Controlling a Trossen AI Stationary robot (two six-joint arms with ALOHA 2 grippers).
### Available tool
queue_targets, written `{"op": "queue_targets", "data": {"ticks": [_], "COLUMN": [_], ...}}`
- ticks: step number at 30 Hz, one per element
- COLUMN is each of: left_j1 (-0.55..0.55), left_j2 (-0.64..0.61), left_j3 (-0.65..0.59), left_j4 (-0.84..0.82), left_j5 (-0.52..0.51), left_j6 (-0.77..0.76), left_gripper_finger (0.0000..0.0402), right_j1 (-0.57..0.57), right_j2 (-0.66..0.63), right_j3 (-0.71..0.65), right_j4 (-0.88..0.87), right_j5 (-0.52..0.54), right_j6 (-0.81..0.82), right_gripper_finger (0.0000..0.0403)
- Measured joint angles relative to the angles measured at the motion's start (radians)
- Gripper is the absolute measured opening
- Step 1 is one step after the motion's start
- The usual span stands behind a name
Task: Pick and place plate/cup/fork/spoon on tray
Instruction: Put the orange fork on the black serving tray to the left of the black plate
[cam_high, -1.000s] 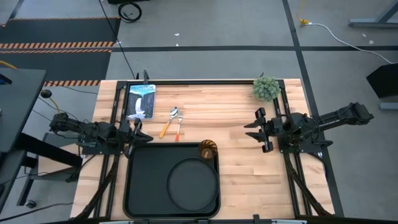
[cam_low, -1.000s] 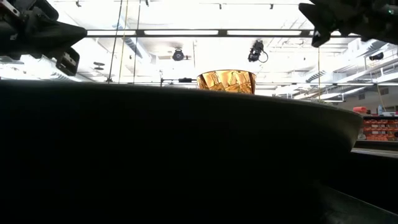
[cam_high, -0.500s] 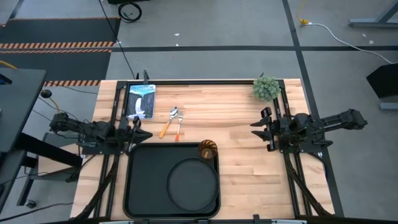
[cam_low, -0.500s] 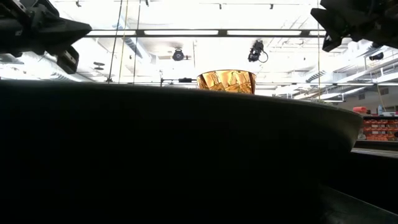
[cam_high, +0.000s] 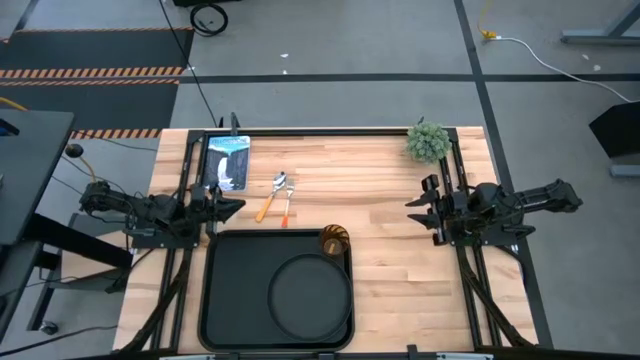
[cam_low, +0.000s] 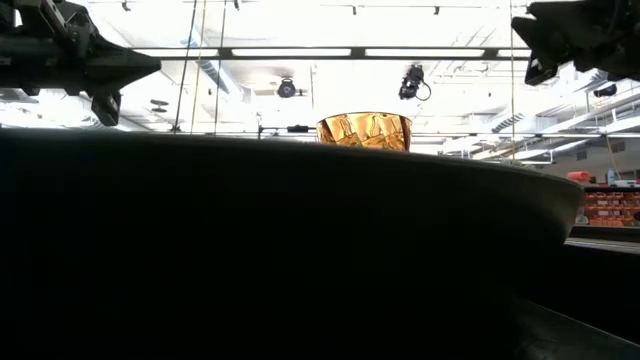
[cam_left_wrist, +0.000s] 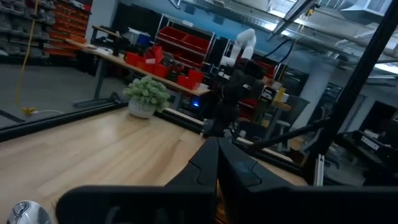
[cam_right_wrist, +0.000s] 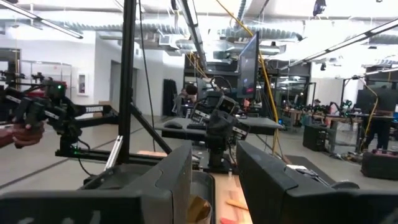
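The fork (cam_high: 287, 206) and spoon (cam_high: 272, 195) lie on the bench just beyond the tray (cam_high: 228, 300), handles toward it, nearer my left hand (cam_high: 232, 204), which is closed and empty. My right hand (cam_high: 418, 205) waits open, far away.

high: top-down | low: table-level, behind tray (cam_low: 300, 250) rim | wrists — face inward

left gripper (cam_high: 232, 205): fingers closed, hovering at table's left edge | right gripper (cam_high: 419, 205): fingers apart, hovering at right edge
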Motion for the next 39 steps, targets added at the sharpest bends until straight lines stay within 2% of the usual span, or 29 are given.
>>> {"op": "queue_targets", "data": {"ticks": [5, 10, 15, 21, 26, 35, 39], "left_j1": [0.0, 0.0, 0.0, 0.0, 0.0, 0.0, 0.0], "left_j2": [0.0, 0.025, 0.128, 0.286, 0.39, 0.581, 0.675], "left_j3": [0.0, 0.0, 0.0, 0.0, 0.0, 0.061, 0.1], "left_j4": [0.0, 0.005, 0.064, 0.179, 0.228, 0.241, 0.238], "left_j5": [0.055, 0.058, 0.051, 0.021, -0.046, -0.132, -0.15], "left_j6": [-0.003, -0.052, -0.078, -0.078, -0.081, -0.156, -0.166], "left_gripper_finger": [0.0009, 0.0009, 0.0009, 0.0009, 0.0012, 0.0077, 0.0089], "right_j1": [0.0, 0.0, 0.0, 0.0, 0.0, 0.0, 0.0], "right_j2": [0.002, -0.008, -0.021, -0.019, -0.019, -0.019, -0.019], "right_j3": [-0.013, -0.013, -0.013, -0.013, -0.013, -0.013, -0.013], "right_j4": [-0.011, -0.045, -0.102, -0.263, -0.235, -0.212, -0.212], "right_j5": [0.016, 0.063, 0.15, 0.315, 0.318, 0.311, 0.311], "right_j6": [0.003, -0.035, -0.056, 0.05, 0.064, 0.062, 0.061], "right_gripper_finger": [0.0132, 0.0132, 0.0128, 0.0119, 0.012, 0.0119, 0.012]}}
